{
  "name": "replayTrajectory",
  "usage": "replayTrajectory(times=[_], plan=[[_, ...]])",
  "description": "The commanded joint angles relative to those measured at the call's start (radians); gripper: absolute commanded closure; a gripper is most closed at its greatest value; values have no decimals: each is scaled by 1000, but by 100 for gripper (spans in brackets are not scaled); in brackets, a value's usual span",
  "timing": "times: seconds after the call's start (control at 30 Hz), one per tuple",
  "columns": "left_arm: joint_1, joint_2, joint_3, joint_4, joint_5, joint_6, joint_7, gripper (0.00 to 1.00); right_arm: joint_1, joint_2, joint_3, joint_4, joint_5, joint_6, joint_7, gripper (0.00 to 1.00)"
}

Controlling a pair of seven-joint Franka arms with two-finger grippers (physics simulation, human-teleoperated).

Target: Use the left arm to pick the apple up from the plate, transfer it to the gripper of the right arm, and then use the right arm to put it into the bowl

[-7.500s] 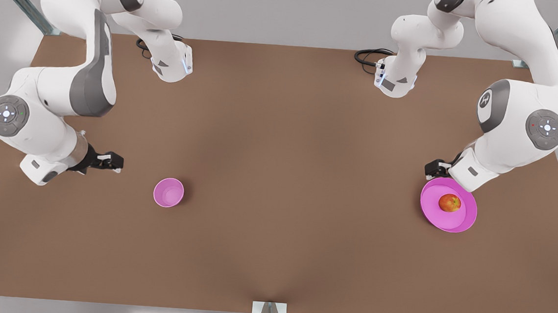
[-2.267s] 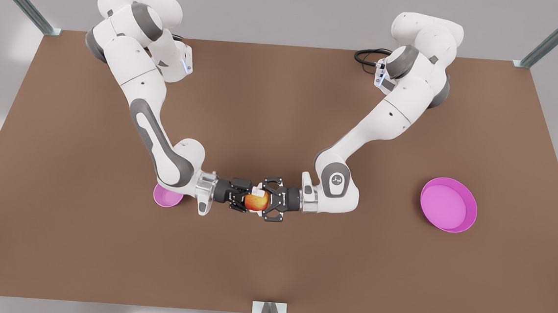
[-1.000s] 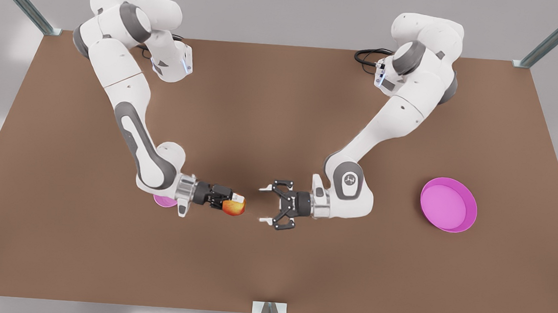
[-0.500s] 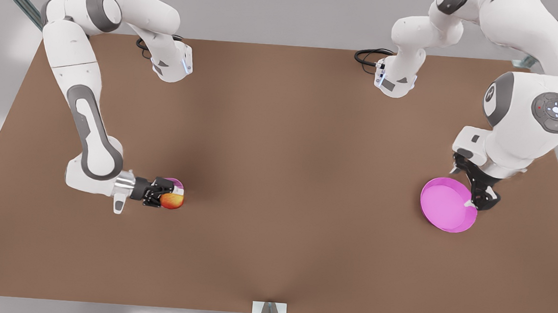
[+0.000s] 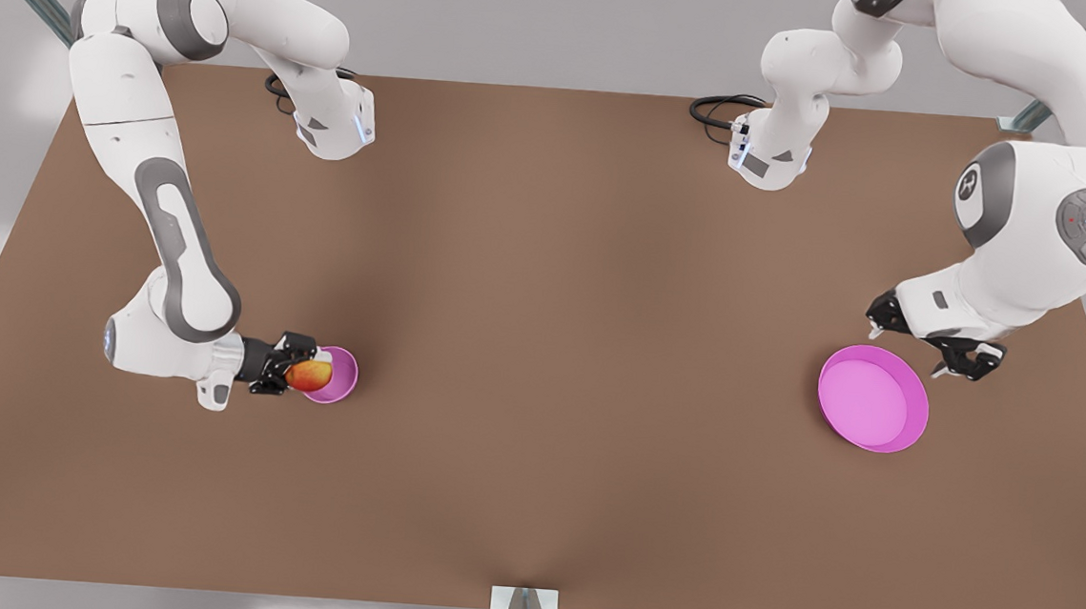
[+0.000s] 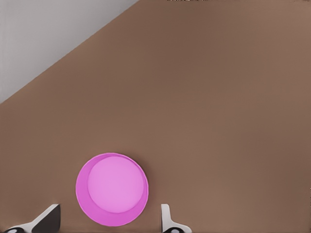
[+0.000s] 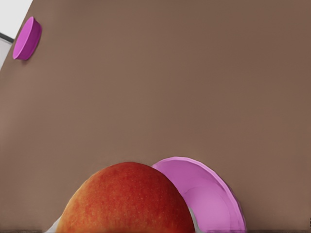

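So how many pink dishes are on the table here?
2. The bowl sits at the front view's left, beside the apple; the plate lies at the front view's right. Nothing seems hidden.

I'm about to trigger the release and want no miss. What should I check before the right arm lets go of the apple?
1. Apple held in right gripper: ok.
2. Apple centred over bowl: not ok, it overlaps the rim toward the front view's left.
3. Bowl upright, empty: ok.
4. Left gripper away, beside plate, jaws open: ok.
5. Drop height above bowl: cannot tell.
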Motion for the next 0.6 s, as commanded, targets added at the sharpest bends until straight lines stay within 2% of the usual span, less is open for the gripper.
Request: replayTrajectory(times=[0.0,0.17,0.23,0.27,0.3,0.43,0.47,0.57], plan=[[-1,23,0,28,3,-1,-566,0,0,-1,-2,0,-53,-19,11,28],[1,37,-2,47,-2,-6,-612,0,-2,3,-7,3,-134,-10,12,27],[-1,37,-2,47,-3,-6,-612,0,0,3,-7,5,-135,-10,20,16],[-1,37,-2,47,-3,-6,-613,0,0,3,-7,6,-135,-10,20,3],[-1,37,-2,47,-3,-6,-613,0,-2,3,-7,6,-135,-10,20,0],[-1,37,-2,47,-3,-7,-613,0,-2,3,-9,31,-135,-16,26,0],[-1,37,-2,47,-3,-6,-613,0,6,3,-9,84,-183,-37,37,0],[-4,36,-2,47,-2,-9,-650,0,56,2,7,420,-546,-204,131,0]])
